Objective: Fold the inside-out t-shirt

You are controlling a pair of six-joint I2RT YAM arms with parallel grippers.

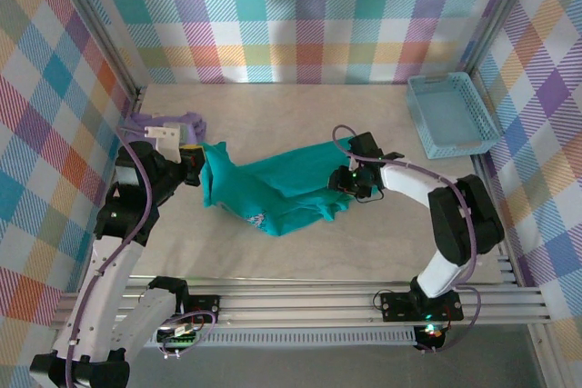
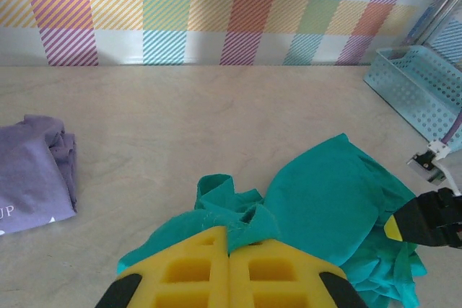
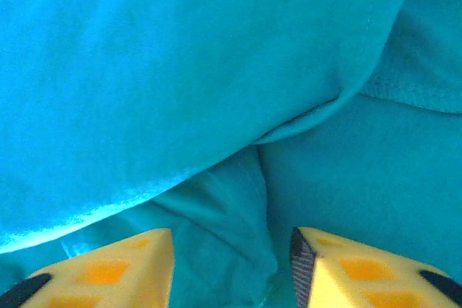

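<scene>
The teal-green inside-out t-shirt [image 1: 273,190] lies crumpled in the middle of the table, stretched between both arms. My left gripper [image 1: 198,170] is at its left end, and the left wrist view has the yellow fingers [image 2: 231,239] shut on a bunched edge of the t-shirt [image 2: 325,200]. My right gripper [image 1: 344,184] is at the shirt's right side, pressed low into the cloth. In the right wrist view its gripper [image 3: 231,254] stands open, with a loose fold of the t-shirt [image 3: 180,70] lying between the two fingers.
A folded pale lavender garment [image 1: 173,124] [image 2: 32,174] lies at the back left, just behind my left gripper. A light blue basket [image 1: 450,115] [image 2: 422,84] stands at the back right. Plaid walls enclose the table.
</scene>
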